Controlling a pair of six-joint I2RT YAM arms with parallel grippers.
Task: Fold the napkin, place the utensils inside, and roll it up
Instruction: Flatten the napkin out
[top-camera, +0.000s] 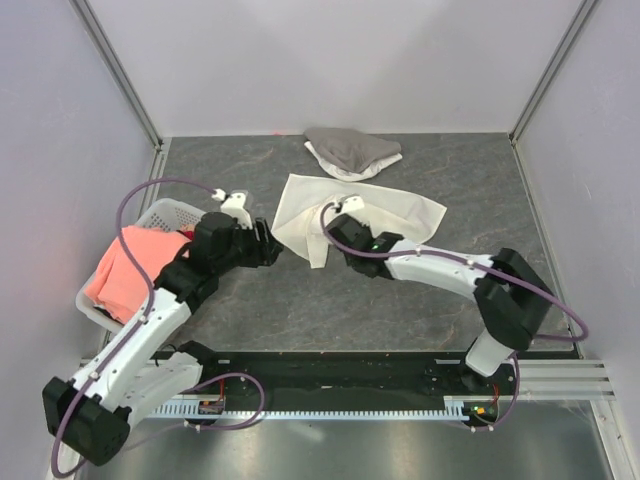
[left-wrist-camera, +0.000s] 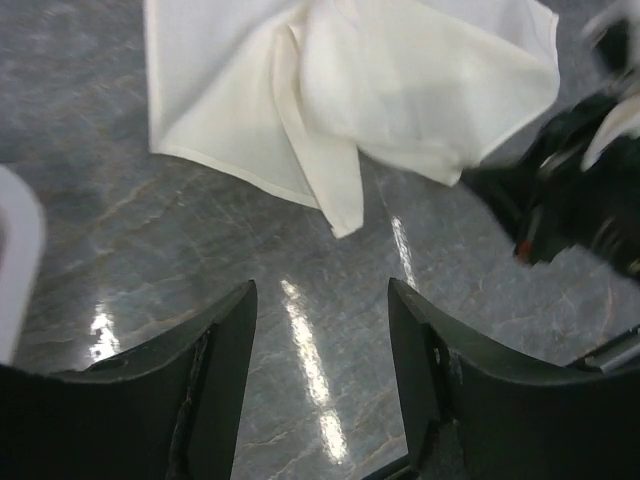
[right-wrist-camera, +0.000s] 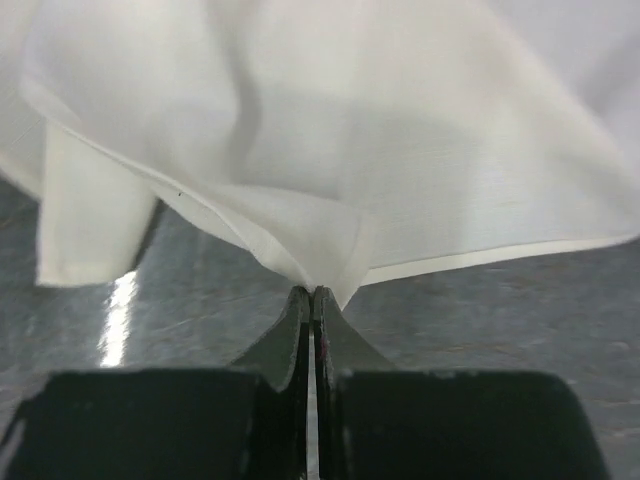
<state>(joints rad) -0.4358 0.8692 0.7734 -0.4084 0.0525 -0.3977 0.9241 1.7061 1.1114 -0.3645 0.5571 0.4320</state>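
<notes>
Grey tabletop (top-camera: 400, 310) carries the napkin (top-camera: 385, 210), rumpled & part-doubled, centre-far. The right gripper (right-wrist-camera: 310, 297) is clenched on a near-edge fold of it. The left gripper (left-wrist-camera: 320, 300) is released w/ nothing between its fingers, just left of the cloth. Judged: fold step, barely begun. Next move needs the left to take a corner so both pull it flat. No utensils in view.

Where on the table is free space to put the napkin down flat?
Bare grey tabletop lies between the cream-white cloth napkin and the black base rail, and right of the napkin. The left is crowded: white plastic basket with salmon-pink cloth; a grey-and-white cloth heap sits behind.
</notes>
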